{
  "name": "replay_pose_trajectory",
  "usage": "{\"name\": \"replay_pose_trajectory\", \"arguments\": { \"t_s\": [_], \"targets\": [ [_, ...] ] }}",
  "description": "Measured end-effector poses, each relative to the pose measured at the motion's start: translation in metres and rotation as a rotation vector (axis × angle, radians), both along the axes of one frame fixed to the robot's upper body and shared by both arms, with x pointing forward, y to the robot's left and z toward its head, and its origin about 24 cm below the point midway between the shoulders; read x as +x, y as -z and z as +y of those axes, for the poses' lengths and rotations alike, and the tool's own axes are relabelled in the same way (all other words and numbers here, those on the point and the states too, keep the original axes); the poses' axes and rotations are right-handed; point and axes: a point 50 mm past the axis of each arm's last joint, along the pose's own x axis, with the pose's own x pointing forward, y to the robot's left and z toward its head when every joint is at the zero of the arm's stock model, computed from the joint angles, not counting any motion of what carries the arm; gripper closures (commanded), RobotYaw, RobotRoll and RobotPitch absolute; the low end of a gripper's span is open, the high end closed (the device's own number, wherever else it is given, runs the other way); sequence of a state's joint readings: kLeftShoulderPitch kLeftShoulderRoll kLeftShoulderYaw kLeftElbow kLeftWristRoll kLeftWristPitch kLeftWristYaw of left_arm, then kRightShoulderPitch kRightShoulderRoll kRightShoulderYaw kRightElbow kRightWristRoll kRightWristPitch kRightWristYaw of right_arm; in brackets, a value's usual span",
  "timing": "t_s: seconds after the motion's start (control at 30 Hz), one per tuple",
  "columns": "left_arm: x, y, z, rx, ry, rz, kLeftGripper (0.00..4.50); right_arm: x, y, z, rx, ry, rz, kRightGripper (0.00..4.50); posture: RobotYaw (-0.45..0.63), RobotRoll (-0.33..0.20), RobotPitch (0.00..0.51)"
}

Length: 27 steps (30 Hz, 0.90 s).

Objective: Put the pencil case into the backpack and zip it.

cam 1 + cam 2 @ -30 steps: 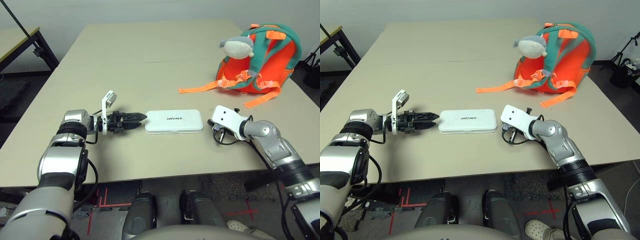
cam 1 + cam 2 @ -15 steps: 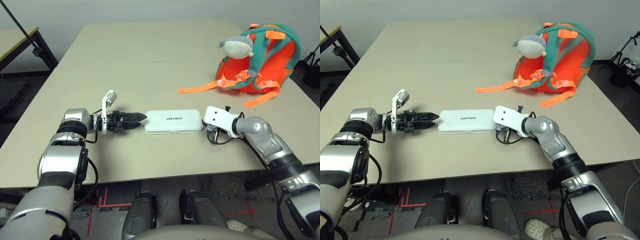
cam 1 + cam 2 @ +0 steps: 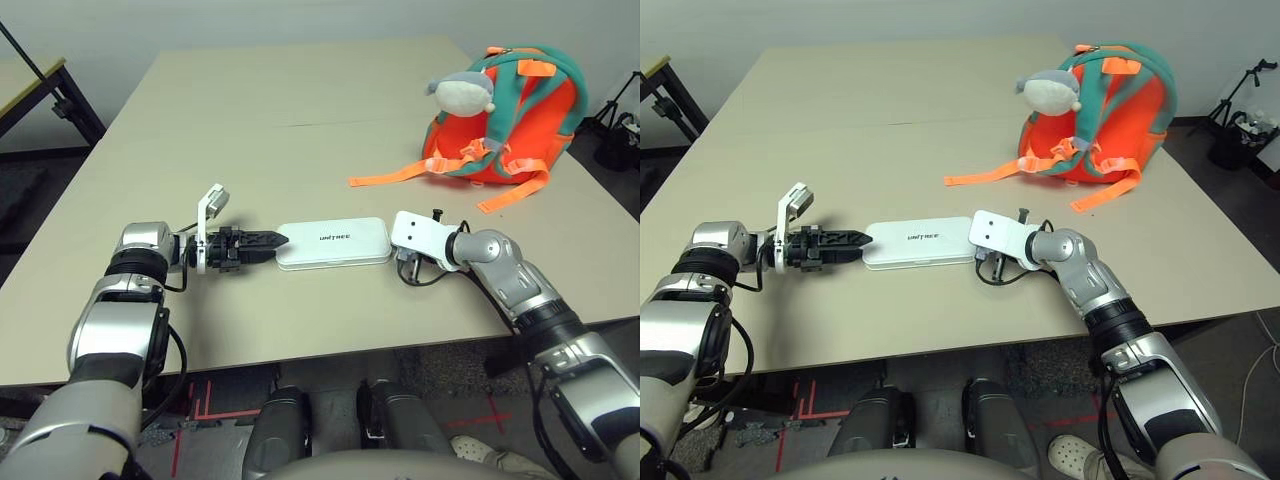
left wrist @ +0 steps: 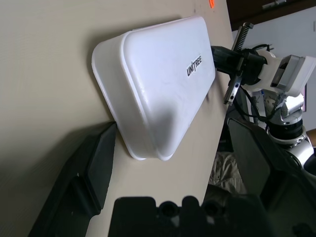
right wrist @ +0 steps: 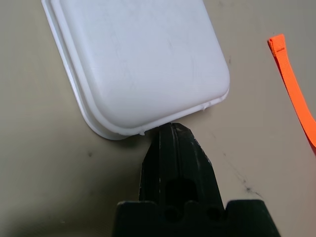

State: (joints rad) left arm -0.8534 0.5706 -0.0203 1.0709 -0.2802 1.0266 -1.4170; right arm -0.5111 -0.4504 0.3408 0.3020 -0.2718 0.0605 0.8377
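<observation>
Lying flat near the front edge of the counter (image 3: 300, 110), the pencil case (image 3: 333, 243) sits between your two hands, lettering up, while the backpack (image 3: 505, 115) stands well apart at the far right with its orange straps trailing toward the middle. Your left hand (image 3: 262, 241) is at the case's left end with its fingers spread wide and nothing held; from overhead they look like one dark point, but the left wrist view shows them straddling that end, one finger (image 4: 94, 168) touching the corner. Your right hand (image 5: 174, 143) is fully shut and empty, its tip pressed against the case's right end. The likely reason for this arrangement is that the case lies too flat on the counter to pinch from above, so the shut hand serves as a pusher or stop while the open one waits to take the end. The overhead views hide the right fingers under the white wrist housing (image 3: 420, 232); the right wrist view gives the contact plainly, along with a loose strap end (image 5: 291, 79) nearby.
</observation>
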Motion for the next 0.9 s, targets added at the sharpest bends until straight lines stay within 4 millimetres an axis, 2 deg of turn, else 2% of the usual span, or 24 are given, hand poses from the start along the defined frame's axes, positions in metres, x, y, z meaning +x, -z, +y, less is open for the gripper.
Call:
{"name": "replay_pose_trajectory", "arguments": {
  "t_s": [0.07, 0.2, 0.77, 0.8, 0.9],
  "targets": [
    [0.000, 0.000, 0.001, 0.001, -0.004, 0.000, 0.00, -0.003, 0.000, 0.006, 0.004, -0.024, 0.007, 4.46, 0.13, 0.000, 0.055],
    [0.001, 0.001, -0.002, -0.006, -0.011, -0.009, 0.00, -0.017, 0.001, 0.041, 0.035, -0.166, 0.028, 4.46, 0.13, 0.000, 0.055],
    [0.004, 0.000, -0.003, -0.002, -0.019, -0.053, 0.00, -0.017, 0.000, 0.032, 0.023, -0.157, 0.029, 4.46, 0.13, 0.000, 0.048],
    [0.004, 0.000, -0.003, -0.003, -0.020, -0.054, 0.11, -0.017, 0.000, 0.031, 0.022, -0.157, 0.029, 4.49, 0.13, 0.000, 0.048],
    [0.005, 0.001, -0.002, -0.003, -0.029, -0.054, 1.11, -0.017, 0.000, 0.029, 0.019, -0.157, 0.028, 4.50, 0.13, 0.000, 0.048]
  ]
}}
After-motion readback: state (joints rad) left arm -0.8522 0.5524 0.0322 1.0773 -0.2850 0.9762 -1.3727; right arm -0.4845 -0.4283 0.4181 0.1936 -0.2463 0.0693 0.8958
